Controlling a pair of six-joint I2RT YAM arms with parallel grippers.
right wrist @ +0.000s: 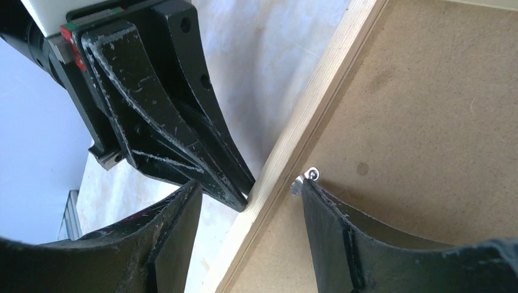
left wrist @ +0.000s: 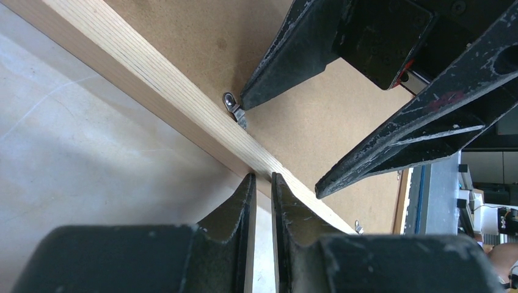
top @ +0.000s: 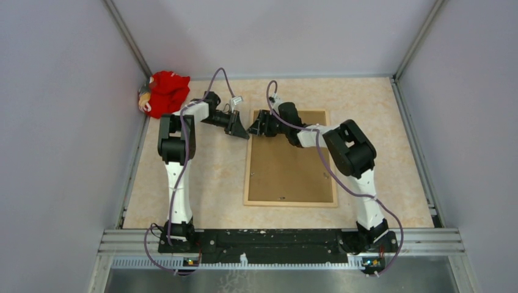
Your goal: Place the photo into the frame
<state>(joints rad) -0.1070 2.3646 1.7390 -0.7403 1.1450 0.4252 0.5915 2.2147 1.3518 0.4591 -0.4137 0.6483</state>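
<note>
Frame (top: 290, 202) face-down on bench (top: 207, 183), backing board (top: 290, 165) in; photo not in view. Right jaws apart, one finger (right wrist: 366, 244) at retaining tab (right wrist: 303, 181), likely to swivel it. Left jaws nearly together, steadying the rail.

**Wood, fibreboard, scuffed plastic**

The frame (left wrist: 177, 104) is pale matt wood with a fine straight grain. Its backing board (right wrist: 427, 122) is dull brown fibreboard. The clip (left wrist: 232, 104) is shiny metal. The left end effector (left wrist: 262, 180) and right end effector (left wrist: 280, 148) are black plastic, scuffed whitish. The counter (left wrist: 79, 171) is smooth and marbled.

Bright, even light; foregrounds seemingly soft
</note>
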